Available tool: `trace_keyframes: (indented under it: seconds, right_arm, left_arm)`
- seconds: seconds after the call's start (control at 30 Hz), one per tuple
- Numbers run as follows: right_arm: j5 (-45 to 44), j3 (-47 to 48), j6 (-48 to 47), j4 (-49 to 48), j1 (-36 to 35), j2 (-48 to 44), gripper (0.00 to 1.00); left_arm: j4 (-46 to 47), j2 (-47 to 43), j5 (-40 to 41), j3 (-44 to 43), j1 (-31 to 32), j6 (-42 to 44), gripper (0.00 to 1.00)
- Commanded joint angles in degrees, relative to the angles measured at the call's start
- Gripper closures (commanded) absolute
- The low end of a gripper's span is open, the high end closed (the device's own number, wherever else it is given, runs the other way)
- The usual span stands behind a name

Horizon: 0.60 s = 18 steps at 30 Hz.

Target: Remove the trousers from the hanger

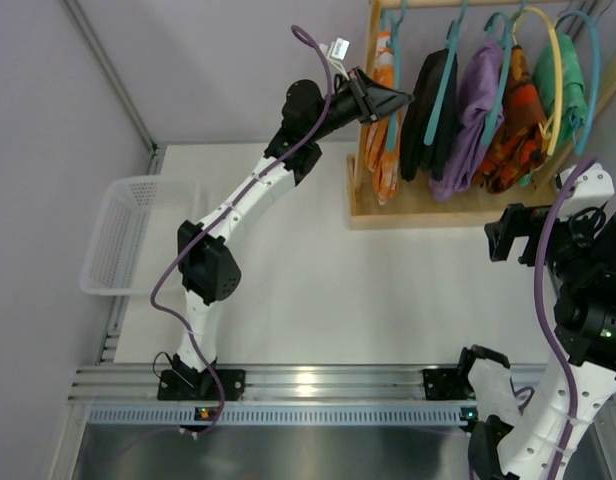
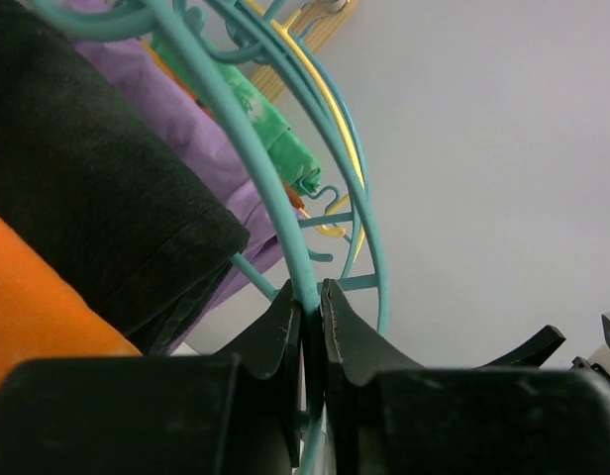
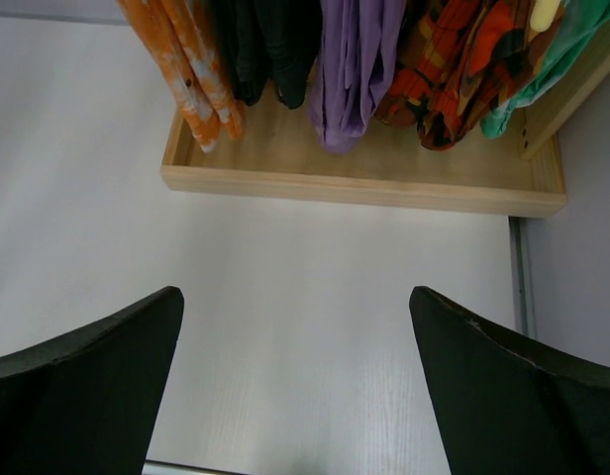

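Several garments hang on a wooden rack (image 1: 428, 205): orange trousers (image 1: 381, 150) at the left end, then black (image 1: 428, 110), purple (image 1: 473, 120), plaid red (image 1: 513, 130) and green (image 1: 558, 90) ones. My left gripper (image 1: 403, 98) is raised at the rack's left end, beside the orange trousers. In the left wrist view it (image 2: 310, 302) is shut on the wire of a teal hanger (image 2: 251, 148), with orange cloth (image 2: 38, 297) and black cloth (image 2: 87, 178) to its left. My right gripper (image 1: 500, 238) is open and empty over the table, in front of the rack (image 3: 364, 183).
A white mesh basket (image 1: 123, 235) sits at the table's left edge. Other teal hangers and a yellow hanger (image 2: 330, 99) crowd the rail. The wall is close behind the rack, and a metal rail runs along the near edge.
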State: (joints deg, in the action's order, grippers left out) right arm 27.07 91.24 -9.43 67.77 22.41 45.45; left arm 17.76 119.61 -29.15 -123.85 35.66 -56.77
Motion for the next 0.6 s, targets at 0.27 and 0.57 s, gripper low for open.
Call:
trace_keyframes:
  seconds: [0.27, 0.57]
  right_arm:
    - [0.7, -1.5, -0.94, -2.2, 0.53, -2.03, 0.01]
    - [1.41, -0.98, -0.5, -3.08, 0.53, -1.51, 0.01]
  left_arm:
    - [7.82, 1.32, 0.06, -12.72, 0.2, 5.79, 1.0]
    - [8.08, 0.54, 0.76, -17.21, 0.99, 6.94, 1.0]
